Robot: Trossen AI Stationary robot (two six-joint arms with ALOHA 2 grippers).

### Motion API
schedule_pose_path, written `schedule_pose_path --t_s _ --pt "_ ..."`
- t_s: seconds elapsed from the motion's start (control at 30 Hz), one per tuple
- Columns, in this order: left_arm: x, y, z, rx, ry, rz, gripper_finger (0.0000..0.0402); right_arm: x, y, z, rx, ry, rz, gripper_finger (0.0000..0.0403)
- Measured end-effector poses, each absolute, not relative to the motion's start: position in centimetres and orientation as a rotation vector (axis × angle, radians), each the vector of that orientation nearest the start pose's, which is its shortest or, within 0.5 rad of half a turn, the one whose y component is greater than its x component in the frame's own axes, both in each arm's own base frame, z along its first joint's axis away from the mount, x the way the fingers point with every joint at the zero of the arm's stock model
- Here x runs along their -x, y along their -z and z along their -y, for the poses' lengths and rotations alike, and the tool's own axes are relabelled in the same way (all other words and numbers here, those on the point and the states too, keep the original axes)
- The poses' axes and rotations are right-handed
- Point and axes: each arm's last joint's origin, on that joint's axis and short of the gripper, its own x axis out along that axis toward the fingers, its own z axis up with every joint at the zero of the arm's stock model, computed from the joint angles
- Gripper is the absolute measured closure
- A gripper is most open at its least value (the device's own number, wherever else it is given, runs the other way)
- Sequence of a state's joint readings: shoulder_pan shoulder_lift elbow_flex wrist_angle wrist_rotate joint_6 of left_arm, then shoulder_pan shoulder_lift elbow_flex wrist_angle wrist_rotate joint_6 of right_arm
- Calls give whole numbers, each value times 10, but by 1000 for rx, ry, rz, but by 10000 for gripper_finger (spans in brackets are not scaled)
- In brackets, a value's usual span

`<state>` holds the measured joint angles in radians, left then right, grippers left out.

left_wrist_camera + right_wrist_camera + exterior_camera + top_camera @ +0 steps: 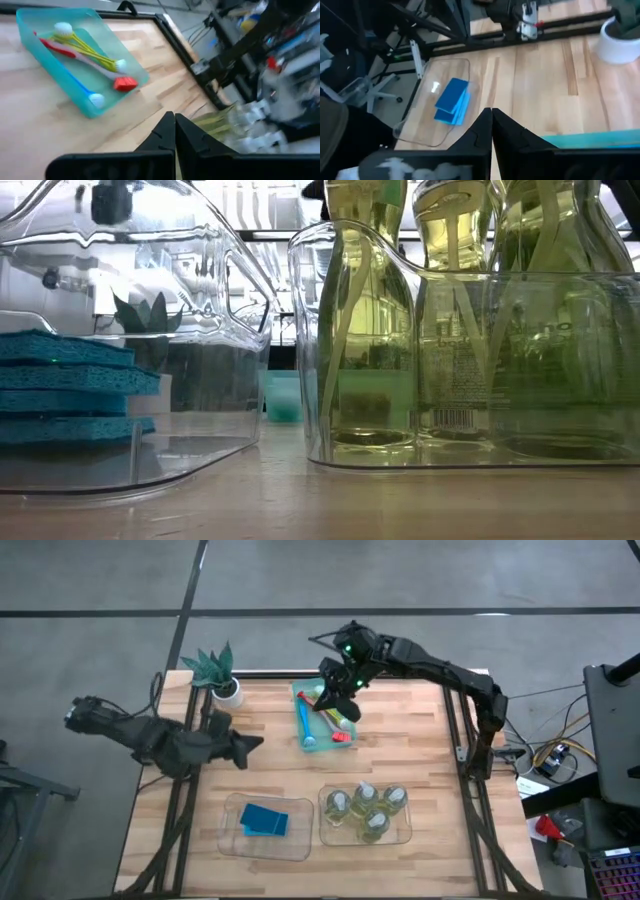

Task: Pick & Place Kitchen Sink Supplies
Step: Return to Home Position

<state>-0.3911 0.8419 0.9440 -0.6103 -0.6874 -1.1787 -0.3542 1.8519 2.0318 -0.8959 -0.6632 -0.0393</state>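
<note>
Stacked blue sponges point(70, 390) and bottles point(370, 330) in clear bins point(232, 840), up close.
Left gripper point(258, 742) pinched closed near plant point(215, 670); right gripper point(328, 702) closed too, hovering over green tray point(60, 75), partly masking brushes point(80, 47).

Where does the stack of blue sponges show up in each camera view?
High view: blue sponges in the clear bin, lower left of centre.
Low view: stacked at the left edge, inside that bin.
Left wrist view: not in it.
Right wrist view: left of centre, in the bin.
Shared landmark: the potted plant, behind the bin in the low view.
</note>
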Motion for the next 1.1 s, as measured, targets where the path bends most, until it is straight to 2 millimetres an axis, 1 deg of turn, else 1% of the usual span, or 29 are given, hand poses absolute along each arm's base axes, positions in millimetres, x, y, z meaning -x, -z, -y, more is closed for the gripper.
schedule_pose_path --t_s 0.1,0.2,0.3,0.4,0.5,0.53,0.6,0.7,0.77,0.87,0.97,1.03,1.1 --pt "-159 -341 29 775 -488 -268 401 -380 -384 116 -320 -310 -607 395" --pt "-163 -342 14 674 -450 -311 401 -378 -383 109 -310 -313 -511 395" --pt "-168 -344 1 608 -355 -309 401 -366 -381 103 -292 -260 -438 395" --pt "-175 -345 -9 540 -261 -217 401 -349 -370 99 -294 -222 -381 395" --pt "-179 -343 -10 472 -119 -81 401 -328 -363 92 -359 -209 -316 394" --pt "-178 -342 -9 456 -74 -60 401 -320 -360 88 -385 -211 -314 394" --pt "-171 -338 -7 455 -40 -60 401 -304 -357 83 -441 -203 -322 394" --pt "-159 -327 -8 564 -123 -73 401 -282 -347 77 -463 -179 -345 394" --pt "-151 -318 -8 599 -163 -126 401 -268 -342 73 -445 -173 -343 394" --pt "-137 -302 -8 536 -216 -261 401 -249 -333 67 -439 -149 -342 394" --pt "-125 -284 -9 525 -290 -390 401 -231 -317 64 -439 -69 -364 394" --pt "-120 -279 -10 545 -343 -389 401 -218 -307 60 -445 -53 -379 394" --pt "-116 -280 -10 511 -367 -361 401 -206 -298 56 -463 -50 -391 394"
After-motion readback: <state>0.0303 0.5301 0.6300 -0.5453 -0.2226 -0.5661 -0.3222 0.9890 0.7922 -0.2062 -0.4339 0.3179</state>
